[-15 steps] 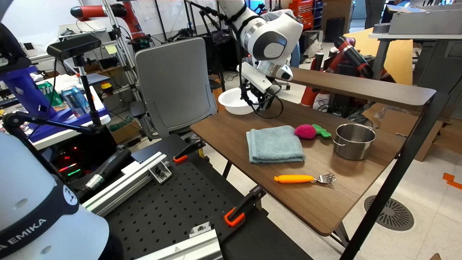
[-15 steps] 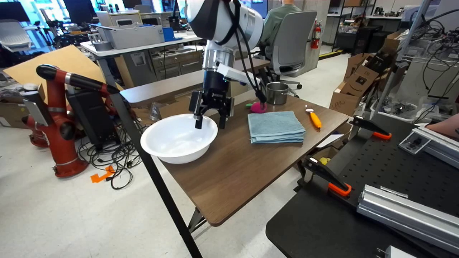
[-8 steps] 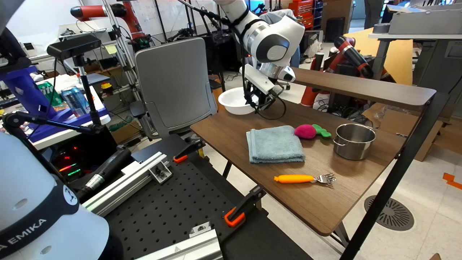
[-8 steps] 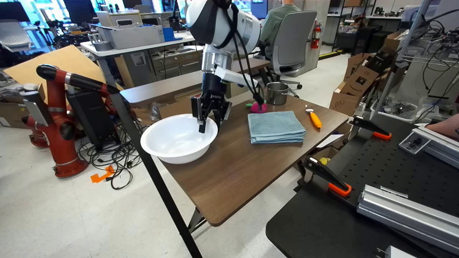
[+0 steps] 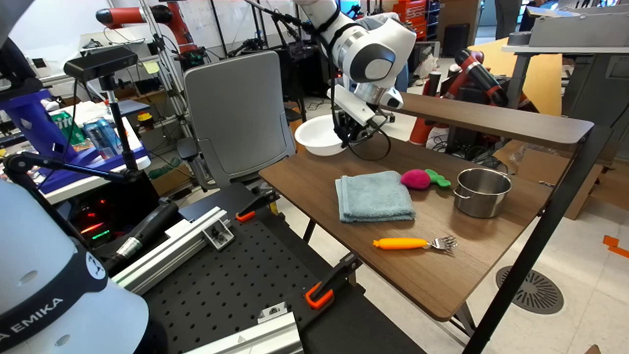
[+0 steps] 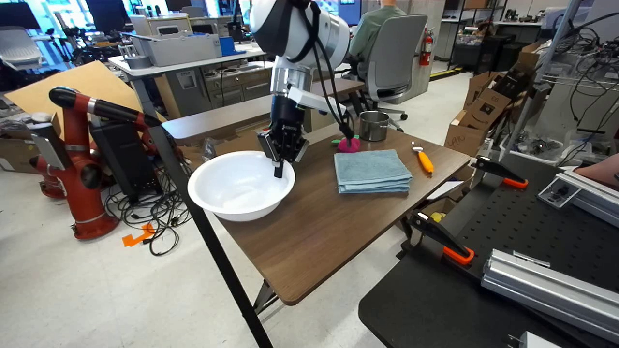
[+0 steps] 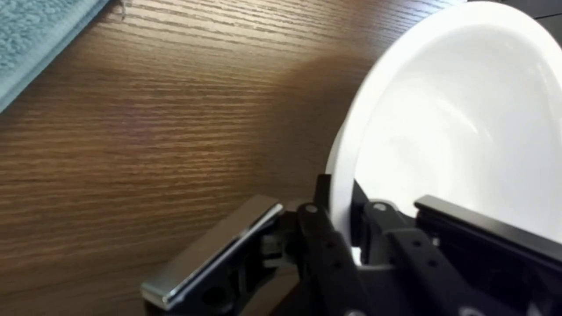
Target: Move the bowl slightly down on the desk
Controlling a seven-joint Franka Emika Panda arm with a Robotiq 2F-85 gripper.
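- In an exterior view, the bowl (image 6: 232,186) is at the left end of the desk (image 6: 319,241); whether its base touches the surface cannot be told.
- The gripper (image 7: 341,195) pinches the bowl's right rim, one finger inside, one outside.
- A pink-and-green toy (image 6: 350,145) lies just beyond the folded cloth (image 6: 372,166).
- A metal pot (image 6: 373,127) stands at the far side, near the toy.
- An orange-handled fork (image 6: 425,163) lies at the right end.

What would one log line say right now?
gripper: closed on rim of white bowl | bowl: by desk end | teal cloth: apart from bowl
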